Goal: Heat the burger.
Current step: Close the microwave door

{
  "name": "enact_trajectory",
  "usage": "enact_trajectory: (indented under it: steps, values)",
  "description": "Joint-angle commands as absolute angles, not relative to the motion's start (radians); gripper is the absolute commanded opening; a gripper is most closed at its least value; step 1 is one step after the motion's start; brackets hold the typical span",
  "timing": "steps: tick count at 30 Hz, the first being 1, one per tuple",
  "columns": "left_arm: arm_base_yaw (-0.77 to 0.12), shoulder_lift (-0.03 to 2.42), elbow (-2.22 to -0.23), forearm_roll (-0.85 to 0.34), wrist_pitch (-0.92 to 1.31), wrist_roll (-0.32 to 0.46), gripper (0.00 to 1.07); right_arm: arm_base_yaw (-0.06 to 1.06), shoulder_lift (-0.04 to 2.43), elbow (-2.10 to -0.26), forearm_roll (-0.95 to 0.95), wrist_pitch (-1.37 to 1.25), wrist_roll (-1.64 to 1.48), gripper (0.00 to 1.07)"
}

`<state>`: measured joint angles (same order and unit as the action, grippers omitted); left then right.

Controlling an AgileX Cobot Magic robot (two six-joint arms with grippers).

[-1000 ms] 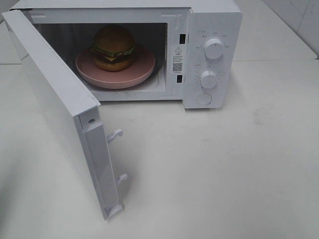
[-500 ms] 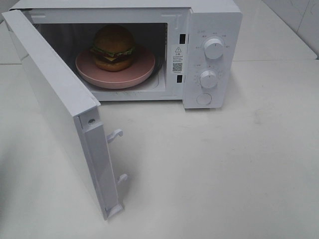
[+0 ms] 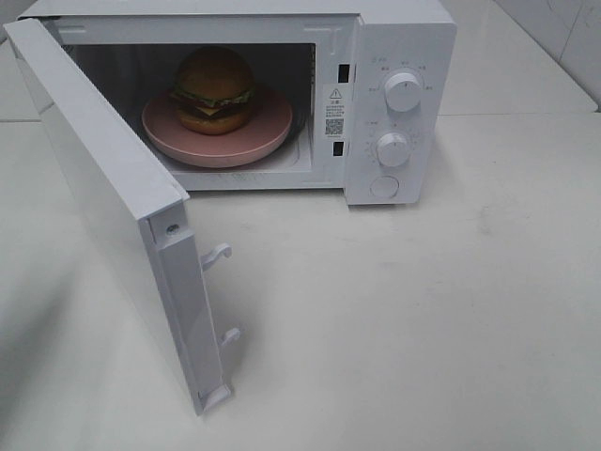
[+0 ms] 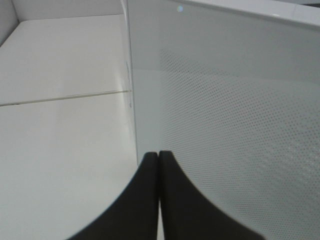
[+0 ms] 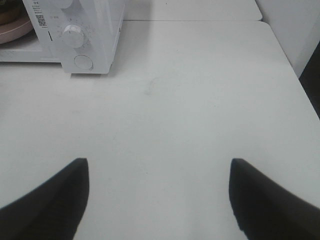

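The burger (image 3: 214,89) stands on a round pink plate (image 3: 268,141) inside the white microwave (image 3: 404,38). The microwave door (image 3: 103,178) is swung wide open towards the front left. Neither arm shows in the exterior high view. In the left wrist view my left gripper (image 4: 159,156) is shut, its fingertips pressed together with nothing between them, still short of the door's dotted outer face (image 4: 230,130). My right gripper (image 5: 159,172) is open and empty over the bare table, well away from the microwave's control panel (image 5: 82,37).
The microwave's panel carries two knobs (image 3: 404,91) (image 3: 392,148) and a round button (image 3: 384,186). Two latch hooks (image 3: 218,254) stick out of the open door's edge. The white table (image 3: 423,319) spreads to the front and right. A tiled wall stands at the far right.
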<state>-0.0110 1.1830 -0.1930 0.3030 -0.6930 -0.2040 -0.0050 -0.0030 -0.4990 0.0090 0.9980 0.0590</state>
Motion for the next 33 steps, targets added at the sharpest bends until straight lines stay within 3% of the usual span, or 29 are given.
enact_trajectory:
  steps: [1,3,9,14,17,20,22,24,33]
  values:
    - [-0.013,1.225,-0.214,0.341,-0.762,-0.248,0.00,-0.011,-0.033,-0.497,0.013,0.998,0.054,0.75]
    - [-0.035,1.299,-0.237,0.369,-0.826,-0.272,0.00,-0.011,-0.033,-0.497,0.013,0.998,0.054,0.75]
    - [-0.114,1.363,-0.265,0.339,-0.829,-0.248,0.00,-0.011,-0.033,-0.497,0.013,0.998,0.054,0.75]
    - [-0.247,1.444,-0.312,0.191,-0.835,-0.185,0.00,-0.011,-0.033,-0.497,0.013,0.998,0.054,0.75]
    - [-0.264,1.450,-0.324,0.183,-0.833,-0.186,0.00,-0.011,-0.033,-0.497,0.013,0.998,0.054,0.75]
    - [-0.336,1.469,-0.370,0.112,-0.825,-0.183,0.00,-0.011,-0.033,-0.497,0.013,0.998,0.054,0.75]
    - [-0.353,1.474,-0.384,0.082,-0.825,-0.170,0.00,-0.011,-0.033,-0.497,0.013,0.998,0.054,0.75]
    - [-0.417,1.507,-0.431,0.000,-0.824,-0.107,0.00,-0.011,-0.033,-0.497,0.013,0.998,0.054,0.75]
    - [-0.544,1.622,-0.540,-0.124,-0.822,-0.067,0.00,-0.011,-0.033,-0.497,0.013,0.998,0.054,0.75]
